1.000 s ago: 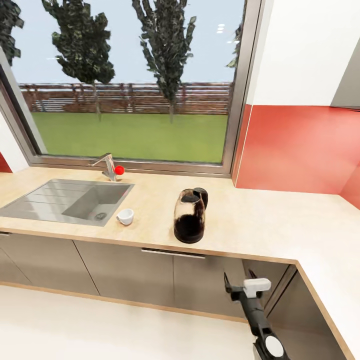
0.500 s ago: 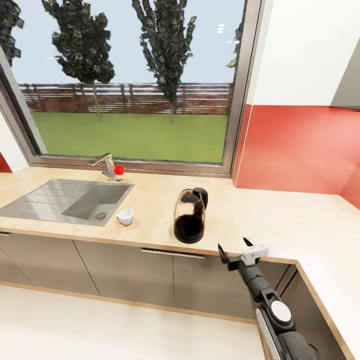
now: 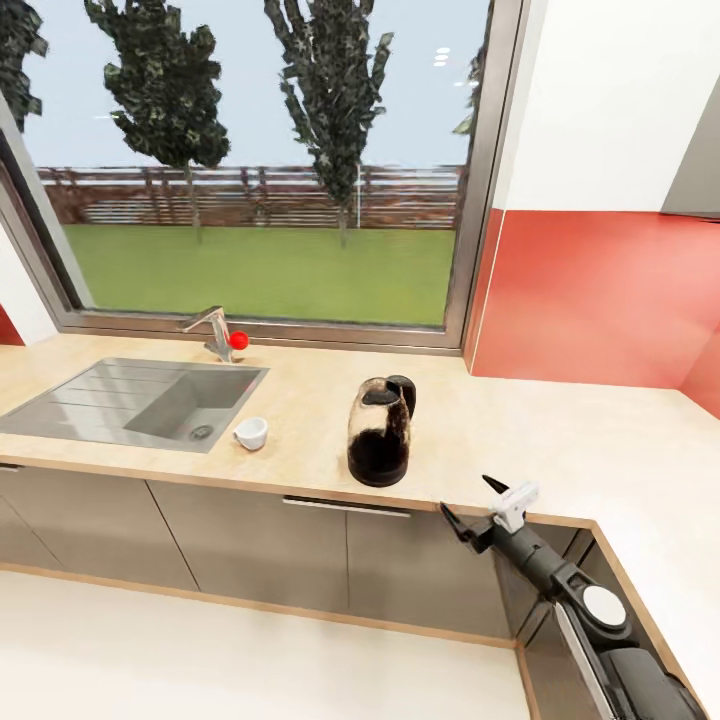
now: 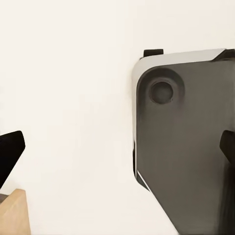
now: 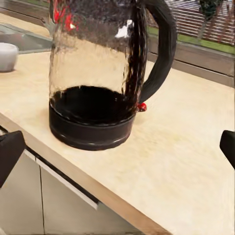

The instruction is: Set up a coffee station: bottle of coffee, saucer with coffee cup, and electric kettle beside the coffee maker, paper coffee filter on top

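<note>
Electric kettle [image 3: 379,432]: upright on the tan surface [image 3: 520,440], near its front edge, handle turned toward the window. It stands ahead of the right tool [image 3: 478,505] and toward the sink side of it, apart from the tool, nothing touching. In the right wrist view the kettle [image 5: 98,78] sits just beyond the tool's two dark fingertips [image 5: 10,152], which flank the frame far apart with bare surface [image 5: 186,161] between them.

Right tool: spread wide, holding nothing, hovering at the surface's front edge over the grey cabinet fronts [image 3: 330,560].

Coffee cup [image 3: 251,433]: small and white, farther from the tool than the kettle, beside the sink [image 3: 120,400]; seen also past the kettle in the right wrist view [image 5: 7,56].

Left tool: in the left wrist view, a dark fingertip [image 4: 9,154] at each frame edge suggests an open, empty grip, over a pale floor and a dark grey panel [image 4: 186,156].
</note>
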### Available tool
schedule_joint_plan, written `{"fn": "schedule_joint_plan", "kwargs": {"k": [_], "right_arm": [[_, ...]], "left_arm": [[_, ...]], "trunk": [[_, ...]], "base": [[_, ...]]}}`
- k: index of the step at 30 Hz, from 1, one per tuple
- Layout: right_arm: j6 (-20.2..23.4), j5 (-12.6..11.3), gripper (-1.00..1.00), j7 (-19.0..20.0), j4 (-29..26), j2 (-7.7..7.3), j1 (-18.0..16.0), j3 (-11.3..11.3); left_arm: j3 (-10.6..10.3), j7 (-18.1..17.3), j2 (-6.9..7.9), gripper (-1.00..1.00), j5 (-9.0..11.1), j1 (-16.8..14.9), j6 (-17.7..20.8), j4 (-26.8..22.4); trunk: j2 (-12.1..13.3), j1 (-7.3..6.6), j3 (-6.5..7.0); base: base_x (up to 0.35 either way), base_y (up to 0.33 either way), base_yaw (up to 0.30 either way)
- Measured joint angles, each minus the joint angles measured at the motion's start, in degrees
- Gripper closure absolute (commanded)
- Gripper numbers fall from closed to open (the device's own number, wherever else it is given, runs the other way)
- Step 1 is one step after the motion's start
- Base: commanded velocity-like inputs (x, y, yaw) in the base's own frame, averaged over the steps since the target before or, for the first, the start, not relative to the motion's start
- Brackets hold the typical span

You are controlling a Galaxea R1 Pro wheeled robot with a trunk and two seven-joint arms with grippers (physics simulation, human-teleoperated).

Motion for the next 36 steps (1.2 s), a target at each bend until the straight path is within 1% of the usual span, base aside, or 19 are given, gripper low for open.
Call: {"fn": "schedule_joint_plan", "kwargs": {"k": [1, 4, 7, 8, 9, 11, 13, 18, 20, 25, 36], "right_arm": [[0.00, -0.03, -1.00, 0.28, 0.00, -0.09, -0.01, -0.76], [0.04, -0.17, -1.00, 1.36, 0.08, -0.36, -0.03, -5.18], [0.08, -0.18, -1.00, 1.55, 0.18, -0.35, -0.03, -6.11], [0.10, -0.19, -1.00, 1.54, 0.13, -0.31, -0.03, -6.21], [0.39, -0.24, -1.00, 1.86, -0.04, 0.02, 0.02, -5.89], [0.62, -0.35, -1.00, 2.50, -0.08, 0.41, 0.04, -5.76], [0.47, -0.40, -1.00, 2.58, -0.06, 0.58, 0.05, -5.77], [0.40, -0.44, -1.00, 2.71, 0.04, 0.80, 0.06, -5.78], [0.41, -0.44, -1.00, 2.73, 0.04, 0.81, 0.06, -5.77], [0.41, -0.44, -1.00, 2.74, 0.07, 0.89, 0.06, -5.70], [0.41, -0.46, -1.00, 2.77, 0.08, 0.84, 0.06, -5.84]], "left_arm": [[0.00, 0.00, 0.01, -1.00, 0.00, 0.02, 0.02, 0.00], [0.03, 0.02, 0.07, -1.00, -0.05, 0.07, 0.33, 0.00], [0.04, 0.33, 0.11, -1.00, -0.08, 0.08, 0.66, 0.00], [0.02, 0.66, 0.11, -1.00, -0.08, 0.08, 0.75, 0.02], [-0.21, 0.92, -0.20, -1.00, -0.10, 0.40, 1.05, 0.07], [-0.11, 1.15, 0.10, -1.00, 0.00, 1.06, 1.71, 0.49], [-0.01, 0.80, 0.54, -1.00, 0.03, 1.65, 1.88, 0.62], [0.07, 0.87, 2.13, -1.00, 0.08, 1.89, 3.37, 0.66], [0.09, 0.91, 2.37, -1.00, 0.08, 1.91, 3.96, 0.68], [0.08, 0.93, 2.50, -1.00, 0.08, 1.92, 5.41, 0.68], [0.15, 0.92, 2.49, -1.00, 0.16, 1.93, 5.45, 0.67]], "trunk": [[0.00, 0.00, 0.00], [0.00, 0.00, 0.00], [0.00, -0.02, 0.00], [0.00, -0.02, 0.00], [0.06, 0.03, 0.00], [0.01, 0.00, 0.00], [0.00, -0.01, 0.00], [0.00, -0.03, 0.00], [-0.01, -0.03, 0.00], [-0.01, -0.03, -0.01], [-0.01, -0.03, -0.01]], "base": [[0.000, 0.000, 0.000], [0.021, 0.000, 0.000], [0.143, 0.000, 0.000], [0.000, 0.000, 0.000], [0.000, 0.000, 0.000], [0.012, 0.000, 0.000], [0.140, 0.000, 0.000], [0.294, 0.000, 0.000], [0.328, 0.000, 0.000], [0.335, 0.000, 0.000], [0.337, 0.000, 0.000]]}}
